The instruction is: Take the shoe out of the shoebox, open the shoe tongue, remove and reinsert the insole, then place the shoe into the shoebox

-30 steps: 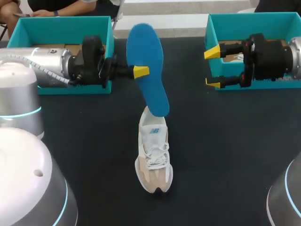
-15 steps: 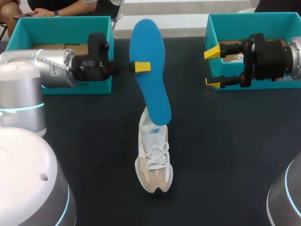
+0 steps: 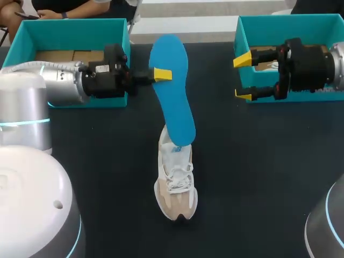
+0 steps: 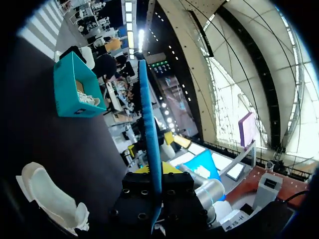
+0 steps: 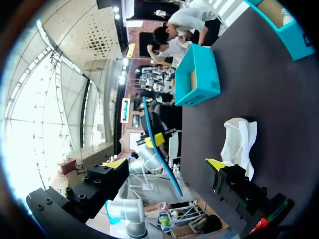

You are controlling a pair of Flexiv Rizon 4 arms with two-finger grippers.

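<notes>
Table (image 3: 258, 161): one, dark matte top, which carries the shoeboxes and the shoe. Shoeboxes: two, both teal and open; one (image 3: 32, 29) at the far left, one (image 3: 279, 21) at the far right, well apart. Shoe (image 3: 176, 183): one, white and beige, out of the boxes, upright on its sole mid-table, toe toward me, heel toward the far edge. Insole (image 3: 173, 91): one, blue, out of the shoe and raised on a slant. Its lower end overlaps the shoe's heel opening in the head view; I cannot tell whether it touches. Claws: two. My left claw (image 3: 161, 75) pinches the insole near its upper part, and the left wrist view shows the insole edge-on between its fingers. My right claw (image 3: 243, 78) is spread wide, beside the right shoebox's near wall.
</notes>
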